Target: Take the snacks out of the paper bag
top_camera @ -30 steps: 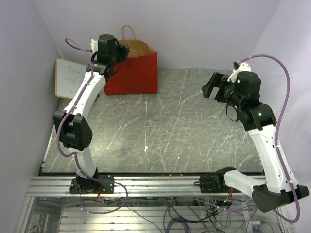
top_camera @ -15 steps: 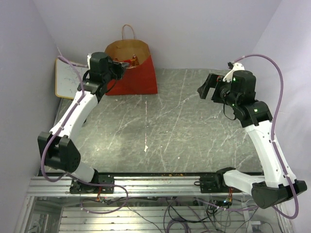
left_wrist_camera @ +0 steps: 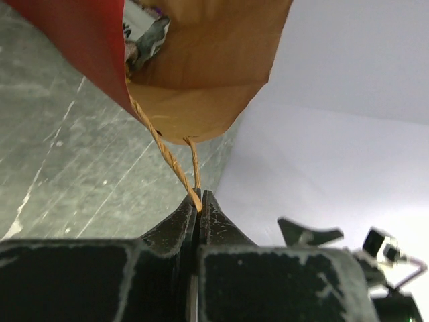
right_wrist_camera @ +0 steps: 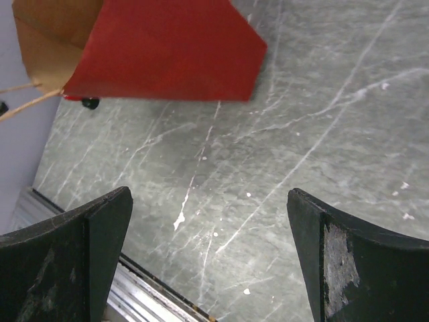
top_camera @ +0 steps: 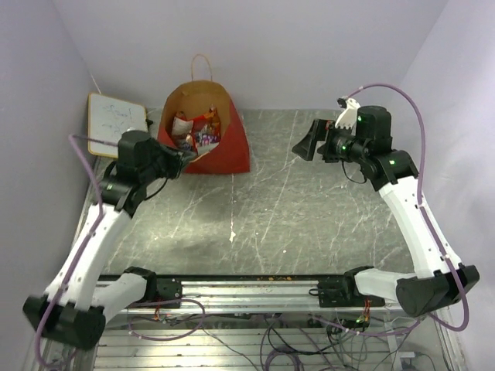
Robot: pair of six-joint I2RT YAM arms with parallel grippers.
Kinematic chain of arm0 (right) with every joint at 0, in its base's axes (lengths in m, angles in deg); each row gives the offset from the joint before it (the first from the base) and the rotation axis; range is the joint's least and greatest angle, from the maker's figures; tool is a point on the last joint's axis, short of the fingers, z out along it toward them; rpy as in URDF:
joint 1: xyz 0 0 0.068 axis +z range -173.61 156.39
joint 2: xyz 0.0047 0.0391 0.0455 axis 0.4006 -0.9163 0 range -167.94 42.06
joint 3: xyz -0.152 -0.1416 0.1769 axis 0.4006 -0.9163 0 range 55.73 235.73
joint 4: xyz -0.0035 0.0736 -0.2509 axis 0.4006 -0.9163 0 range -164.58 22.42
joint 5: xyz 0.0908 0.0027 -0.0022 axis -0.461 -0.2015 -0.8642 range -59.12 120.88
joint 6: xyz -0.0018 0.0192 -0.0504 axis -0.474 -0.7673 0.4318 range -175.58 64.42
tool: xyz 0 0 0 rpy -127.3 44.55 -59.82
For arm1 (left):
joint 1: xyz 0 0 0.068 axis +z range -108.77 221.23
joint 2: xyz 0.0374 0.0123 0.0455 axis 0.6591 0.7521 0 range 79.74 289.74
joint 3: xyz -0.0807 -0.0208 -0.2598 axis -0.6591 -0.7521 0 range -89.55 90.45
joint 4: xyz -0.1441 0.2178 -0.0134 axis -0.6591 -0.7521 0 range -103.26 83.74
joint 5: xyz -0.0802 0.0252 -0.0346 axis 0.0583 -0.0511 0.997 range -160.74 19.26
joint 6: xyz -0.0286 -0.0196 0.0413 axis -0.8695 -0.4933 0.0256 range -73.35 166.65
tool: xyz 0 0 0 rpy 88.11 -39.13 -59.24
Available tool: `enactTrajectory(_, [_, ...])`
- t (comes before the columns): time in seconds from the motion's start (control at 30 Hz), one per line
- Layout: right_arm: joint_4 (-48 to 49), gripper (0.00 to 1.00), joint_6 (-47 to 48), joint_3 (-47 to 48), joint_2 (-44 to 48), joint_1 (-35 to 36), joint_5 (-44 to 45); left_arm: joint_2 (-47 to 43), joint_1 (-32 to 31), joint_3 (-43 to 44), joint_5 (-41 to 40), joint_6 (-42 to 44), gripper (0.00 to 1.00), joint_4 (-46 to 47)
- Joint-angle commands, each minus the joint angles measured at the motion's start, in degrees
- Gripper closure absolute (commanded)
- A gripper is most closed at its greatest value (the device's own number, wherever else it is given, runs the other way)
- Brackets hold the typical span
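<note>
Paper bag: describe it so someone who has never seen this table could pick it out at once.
At the far left corner of the table, right of the white board, is the paper bag. Only it is red outside, brown inside, with snack packets showing.

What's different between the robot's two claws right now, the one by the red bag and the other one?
The left gripper is shut, pinching the twisted handle of the paper bag; the right gripper is wide open and holds nothing. The left gripper sits right beside the bag, while the right gripper hangs over the table, apart from the bag. Both are black, two-fingered claws.
</note>
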Motion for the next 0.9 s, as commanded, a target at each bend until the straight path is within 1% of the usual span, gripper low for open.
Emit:
enactTrajectory(0.0, [4.4, 0.00, 1.4, -0.1, -2.9, 0.7, -8.1, -12.5, -0.2, -1.5, -0.7, 2.7, 0.93, -11.9])
enactTrajectory(0.1, [5.8, 0.00, 1.8, 2.4, -6.5, 3.5, -9.7, -19.2, -0.2, -3.4, -2.5, 1.9, 0.93, -18.2])
enactTrajectory(0.23, [10.1, 0.00, 0.9, 4.7, -10.2, 10.1, -8.5, -26.4, -0.2, -4.0, -5.5, 1.2, 0.93, -27.8])
enactTrajectory(0.33, [15.4, 0.00, -1.4, 7.0, -14.5, 15.8, -8.4, -30.8, -0.2, -4.6, -7.2, -0.1, 0.93, -31.8])
enactTrajectory(0.43, [19.2, 0.00, -3.4, 11.7, -20.6, 19.2, -8.5, -33.9, -0.2, -6.0, -7.3, -1.9, 0.93, -32.8])
enactTrajectory(0.57, [21.5, 0.02, -5.1, 21.9, -30.3, 21.0, -6.5, -35.1, -0.2, -6.3, -7.7, -2.0, 0.93, -34.1])
enactTrajectory(0.73, [21.5, 0.00, -1.2, 33.9, -41.3, 21.1, 0.7, -33.0, -0.2, -3.1, -9.7, 0.9, 0.93, -37.2])
enactTrajectory(0.87, [19.0, 0.02, 1.7, 46.7, -51.1, 21.0, 3.5, -29.6, -0.2, -1.7, -8.9, 3.7, 0.93, -35.2])
